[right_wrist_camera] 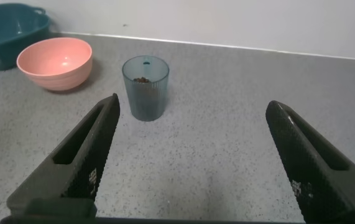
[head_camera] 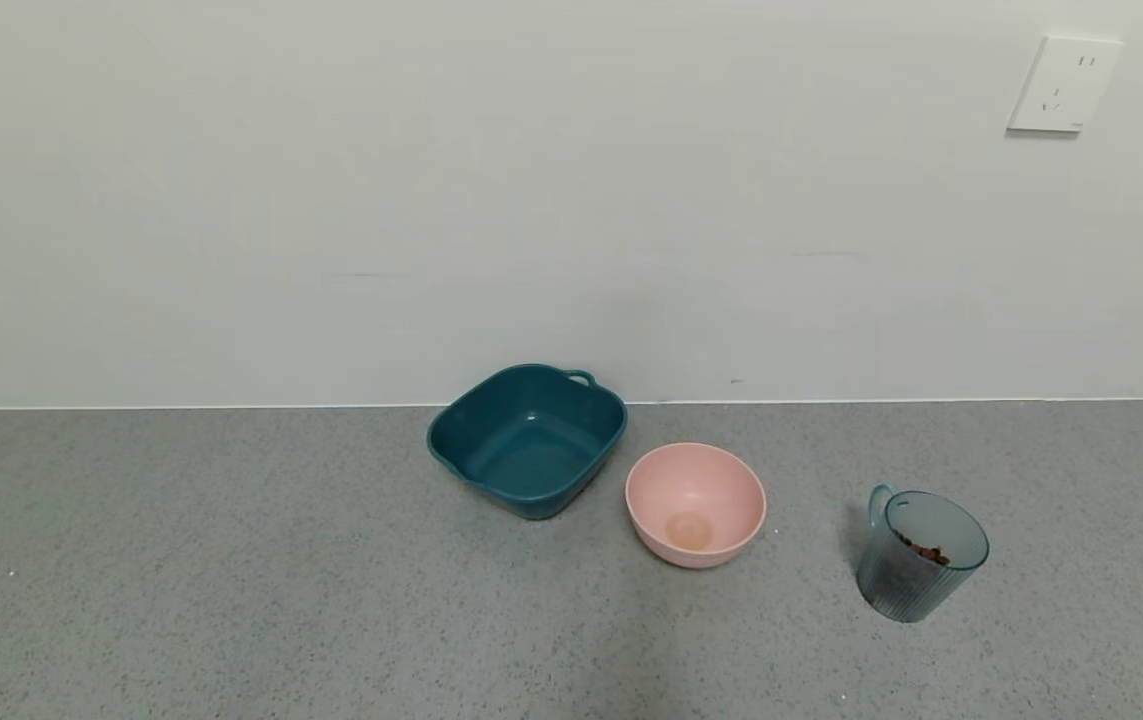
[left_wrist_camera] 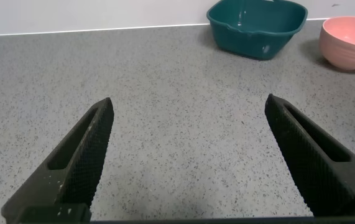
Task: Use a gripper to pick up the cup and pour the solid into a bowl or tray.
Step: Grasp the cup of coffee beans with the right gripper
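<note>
The cup stands upright on the grey worktop, handle toward the wall, with the solid lying dark inside it; to the cup's left, apart from it, sits the pink bowl, and beyond that bowl the teal tub; my right claw hangs spread wide, short of the cup and gripping nothing; my left claw is spread too, over bare worktop well left of the cup.

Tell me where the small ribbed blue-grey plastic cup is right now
In the head view, the ribbed blue-grey plastic cup stands upright on the grey countertop, on the robot's right, just right of the round pale pink bowl.
</note>
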Robot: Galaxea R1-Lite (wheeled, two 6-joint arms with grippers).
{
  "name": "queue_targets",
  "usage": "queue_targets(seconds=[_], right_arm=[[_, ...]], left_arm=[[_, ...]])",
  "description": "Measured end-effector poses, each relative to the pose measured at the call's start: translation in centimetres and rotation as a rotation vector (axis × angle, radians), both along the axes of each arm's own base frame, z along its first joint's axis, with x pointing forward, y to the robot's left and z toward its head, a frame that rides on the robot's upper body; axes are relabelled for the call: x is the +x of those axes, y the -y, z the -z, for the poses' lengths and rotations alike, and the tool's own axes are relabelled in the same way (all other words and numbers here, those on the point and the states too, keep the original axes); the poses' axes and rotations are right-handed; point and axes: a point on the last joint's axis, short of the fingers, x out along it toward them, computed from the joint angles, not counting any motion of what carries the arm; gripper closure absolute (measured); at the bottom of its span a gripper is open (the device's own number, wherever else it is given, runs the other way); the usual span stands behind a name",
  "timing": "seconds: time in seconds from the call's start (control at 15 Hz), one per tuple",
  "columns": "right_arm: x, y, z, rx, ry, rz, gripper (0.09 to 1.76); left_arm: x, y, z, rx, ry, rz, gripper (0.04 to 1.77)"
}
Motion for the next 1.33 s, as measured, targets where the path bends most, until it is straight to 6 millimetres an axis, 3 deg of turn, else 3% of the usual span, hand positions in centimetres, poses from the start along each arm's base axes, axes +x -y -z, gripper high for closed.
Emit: queue_targets(seconds=[0.2, 0.4, 0.87, 1.33], right_arm=[[2.6, -0.1, -2.0, 0.004, -0.124, -0.038, 0.14], [5.7, -0.2, -2.4, 0.016, -0.281, -0.08, 0.14], [9.8, -0.5, 1.1, 0.039, -0.614, -0.152, 0.14], [13.8, -0.6, 3.6, 0.038, -0.633, -0.154, 0.14]], left_arm=[[0.0, 0.0, 0.0, 0.0, 0.0, 0.0, 0.06], [0.0, 0.0, 0.0, 0.0, 0.0, 0.0, 0.06], [0.0, 0.0, 0.0, 0.0, 0.0, 0.0, 0.06], [0.0, 0.0, 0.0, 0.0, 0.0, 0.0, 0.06]])
